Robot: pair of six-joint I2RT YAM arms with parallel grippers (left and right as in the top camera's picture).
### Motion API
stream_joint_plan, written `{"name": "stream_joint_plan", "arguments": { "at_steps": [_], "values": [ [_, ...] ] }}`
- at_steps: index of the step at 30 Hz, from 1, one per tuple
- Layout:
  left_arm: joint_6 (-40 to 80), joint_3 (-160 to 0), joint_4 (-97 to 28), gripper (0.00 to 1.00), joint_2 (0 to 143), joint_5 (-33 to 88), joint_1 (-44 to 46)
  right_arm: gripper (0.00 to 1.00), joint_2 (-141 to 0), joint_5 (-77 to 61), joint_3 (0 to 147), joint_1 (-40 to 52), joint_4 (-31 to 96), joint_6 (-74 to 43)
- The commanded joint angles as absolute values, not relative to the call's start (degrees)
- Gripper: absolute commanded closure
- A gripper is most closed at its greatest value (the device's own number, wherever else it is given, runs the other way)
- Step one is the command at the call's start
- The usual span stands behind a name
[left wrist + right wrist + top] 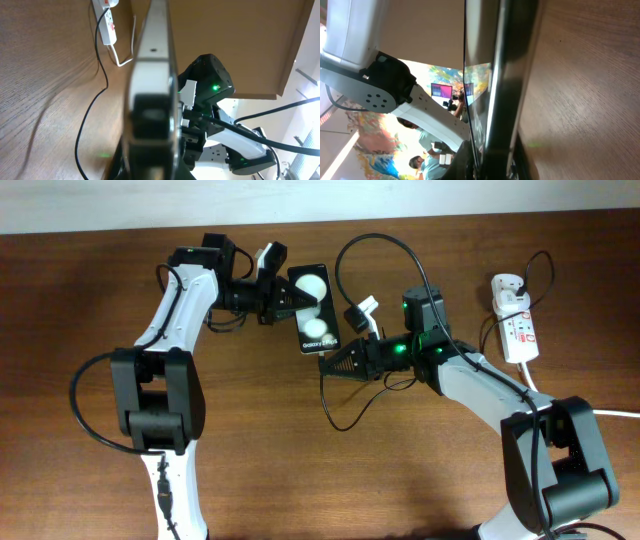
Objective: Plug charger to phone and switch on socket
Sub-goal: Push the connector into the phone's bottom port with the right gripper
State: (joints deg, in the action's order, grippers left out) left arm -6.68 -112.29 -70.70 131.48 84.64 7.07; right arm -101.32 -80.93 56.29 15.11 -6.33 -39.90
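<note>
1. Overhead: my left gripper (283, 297) is clamped on the side edge of the black rectangular slab phone with two white round spots (313, 308). My right gripper (330, 365) is closed just at the phone's lower end, and the thin black charger cable (323, 395) trails from its tip. The white elongated power strip with red markings (520, 330) lies well right of the phone, untouched.
2. Left wrist: the phone (152, 90) sits edge-on, with the power strip (107, 27) far behind it.
3. Right wrist: the phone's edge (505, 75) runs down the middle of the frame and the plug is hidden. My call is that plugging is underway but unconfirmed, and the switch is still to do.
</note>
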Motion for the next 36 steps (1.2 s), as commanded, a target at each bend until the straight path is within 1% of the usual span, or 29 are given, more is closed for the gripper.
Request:
{"name": "stream_joint_plan", "arguments": {
  "at_steps": [1,16,33,35,36],
  "values": [
    [-7.90,-112.71,-71.13,1.00,129.29,89.27,8.47,0.96,-101.65,-78.52,56.66,15.35,-6.74,-39.51],
    [-8.54,-112.71,-71.09,1.00,129.29,90.21,8.47,0.96,-101.65,-77.47,56.66,10.55,-6.96,-39.40],
    [-8.54,-112.71,-71.24,1.00,129.29,90.19,8.47,0.96,-101.65,-76.18,56.66,10.48,-7.92,-39.48],
    [-8.51,-112.71,-71.22,1.00,129.29,90.19,8.29,0.95,-101.65,-77.25,56.66,10.48,-7.88,-39.46],
    [-8.51,-112.71,-71.24,1.00,129.29,90.19,8.01,0.90,-101.65,-78.04,56.66,10.50,-7.88,-39.44]
  ]
}}
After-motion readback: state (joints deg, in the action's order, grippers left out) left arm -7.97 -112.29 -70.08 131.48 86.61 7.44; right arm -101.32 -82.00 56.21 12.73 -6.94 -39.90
